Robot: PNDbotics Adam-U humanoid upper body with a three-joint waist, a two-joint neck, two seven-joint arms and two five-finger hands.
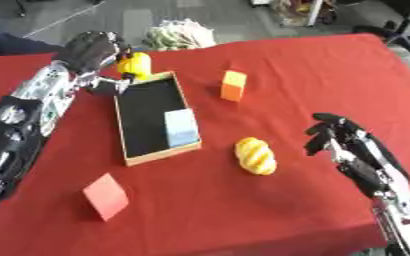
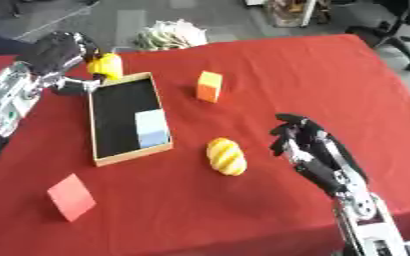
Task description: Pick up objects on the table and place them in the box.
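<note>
Red cloth (image 1: 200,220) covers the table from the near edge to the far edge. Nearest on the robot's left, a red cube (image 1: 106,196) stands tilted on the cloth, well apart from everything else. On the right side, the right hand (image 2: 309,147) hovers above the cloth with its fingers spread and only slightly bent, holding nothing; its arm enters from the lower right corner. Just to the left of that hand, apart from it, a yellow bread-shaped object (image 1: 256,155) lies on the cloth. Further left sits the box (image 1: 152,159), a shallow wooden-rimmed tray with a black floor, its long axis running away from the robot. A light blue block (image 1: 181,128) rests inside the box, against the right wall near the front corner. Beyond the bread-shaped object, to the right of the box and apart from it, an orange-and-yellow block (image 1: 233,85) stands on the cloth. At the far left corner of the box, the left hand (image 1: 93,52) has its fingers curled around a yellow rounded object (image 1: 135,65), which it holds at the far rim of the box; whether the object touches the rim cannot be determined. Behind the table's far edge, a pale crumpled bundle (image 1: 180,34) lies on the floor.
</note>
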